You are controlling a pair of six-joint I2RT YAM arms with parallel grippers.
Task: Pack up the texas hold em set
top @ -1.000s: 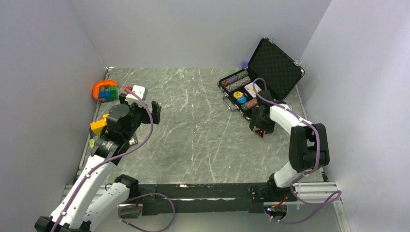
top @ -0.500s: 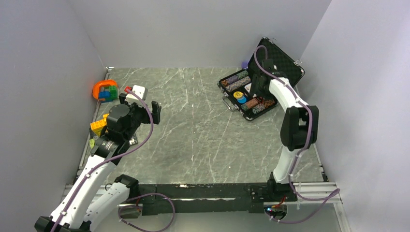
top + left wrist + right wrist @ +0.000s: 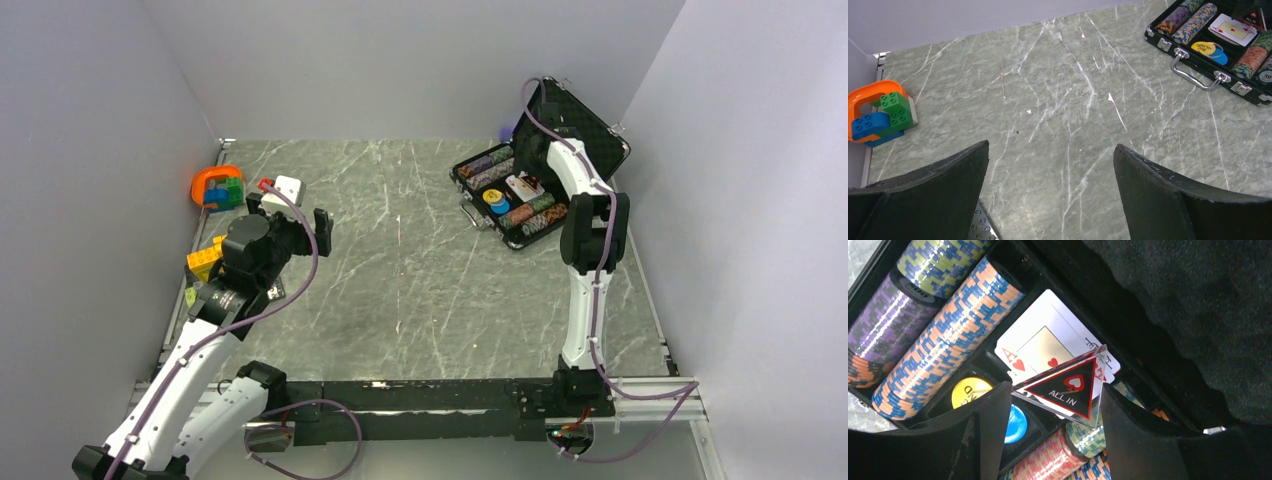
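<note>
Transfer of a loose piece is under way: the right tool point(image 3: 1055, 400), which a second ago was hanging low over the bench point(image 3: 1068, 125) just beside the front of the open black case point(image 3: 598, 140), is now reaching in over the tray with the raised lid close behind it. Its fingers are pinching a clear triangular ALL IN marker point(image 3: 1068, 387) by its edges, and the marker is hanging tilted over the card deck point(image 3: 1048, 340). Whether it is already touching the top card cannot be told from the wrist view. Chip stacks point(image 3: 943, 335) are lying in their slots alongside, and the yellow and blue discs point(image 3: 968, 390) are sitting in the pocket beside the deck. The left tool point(image 3: 1050, 150) is hovering spread and empty, well apart from the case. Packing is probably nearing its end, with release of the marker and lid closure remaining.
</note>
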